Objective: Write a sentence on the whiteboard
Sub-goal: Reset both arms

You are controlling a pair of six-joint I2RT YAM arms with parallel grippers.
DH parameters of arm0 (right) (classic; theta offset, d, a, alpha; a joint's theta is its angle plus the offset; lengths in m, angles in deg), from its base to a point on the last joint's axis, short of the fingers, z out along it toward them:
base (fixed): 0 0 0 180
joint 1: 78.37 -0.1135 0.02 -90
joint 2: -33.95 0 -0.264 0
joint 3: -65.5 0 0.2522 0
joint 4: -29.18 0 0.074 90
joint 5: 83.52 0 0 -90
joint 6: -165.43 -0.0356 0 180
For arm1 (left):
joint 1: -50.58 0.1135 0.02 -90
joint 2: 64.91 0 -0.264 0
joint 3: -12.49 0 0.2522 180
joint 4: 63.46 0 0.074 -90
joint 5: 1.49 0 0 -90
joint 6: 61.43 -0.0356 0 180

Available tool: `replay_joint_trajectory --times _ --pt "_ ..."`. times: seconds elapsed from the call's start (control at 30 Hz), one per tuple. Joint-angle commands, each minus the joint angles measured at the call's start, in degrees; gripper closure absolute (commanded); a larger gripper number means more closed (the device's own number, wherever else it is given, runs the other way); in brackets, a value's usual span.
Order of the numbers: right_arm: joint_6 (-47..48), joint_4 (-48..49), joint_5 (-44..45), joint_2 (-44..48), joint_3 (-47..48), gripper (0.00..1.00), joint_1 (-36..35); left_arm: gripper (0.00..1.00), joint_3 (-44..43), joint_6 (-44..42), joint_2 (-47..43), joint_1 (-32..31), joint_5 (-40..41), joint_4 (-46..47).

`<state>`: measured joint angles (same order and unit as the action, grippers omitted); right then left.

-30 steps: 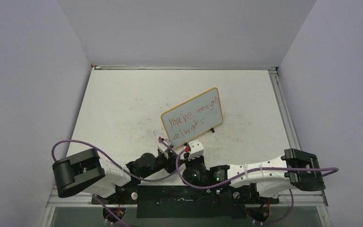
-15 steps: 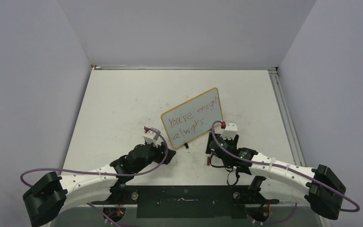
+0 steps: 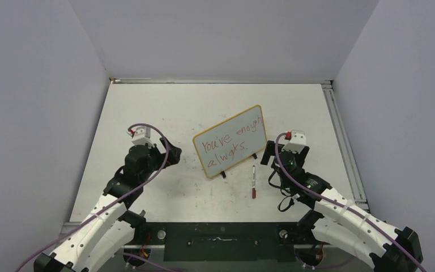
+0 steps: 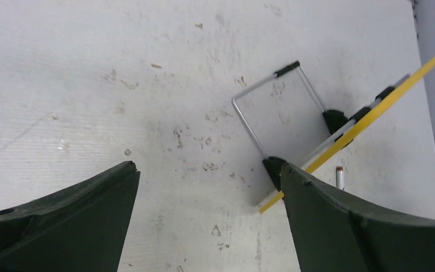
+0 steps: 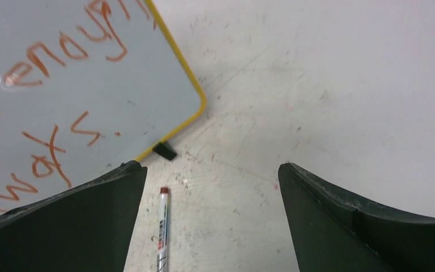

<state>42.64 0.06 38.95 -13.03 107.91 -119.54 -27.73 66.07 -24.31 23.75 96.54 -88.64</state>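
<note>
While I watch from overhead, the whiteboard (image 3: 230, 141) stands propped mid-table with the sentence (image 3: 225, 145) in red across its face; the marker (image 3: 253, 182) lies flat just in front. The left gripper (image 3: 169, 156) and right gripper (image 3: 268, 154) flank the board, touching nothing.

Left wrist view: jaws wide, empty (board edge-on, wire stand (image 4: 251, 131) behind).

Right wrist view: jaws wide, empty, with the board's corner and the marker beneath.
</note>
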Motion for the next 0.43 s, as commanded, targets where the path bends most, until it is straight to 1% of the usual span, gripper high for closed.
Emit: replay_joint_trajectory --times 0.0,0.1,0.17,0.27,0.4 --pt "10.98 6.83 13.45 3.78 4.14 0.1 0.23 0.03 -9.4 -3.06 0.23 3.75 3.4 -8.05" --pt "15.03 10.09 15.4 6.36 4.2 0.1 0.11 0.02 -17.09 -6.87 2.17 4.02 9.61 -13.14" --pt "16.58 12.06 15.14 7.44 3.48 0.1 0.08 0.04 -21.37 -10.43 3.4 4.06 11.71 -14.73" --pt "17.22 12.46 15.3 8.35 3.11 0.1 0.07 0.04 -23.42 -15.04 4.03 4.07 13.16 -14.74" --pt "17.71 12.55 14.12 9.84 3.0 0.1 -0.04 0.04 -23.82 -19.78 2.78 4.15 14.99 -13.22"
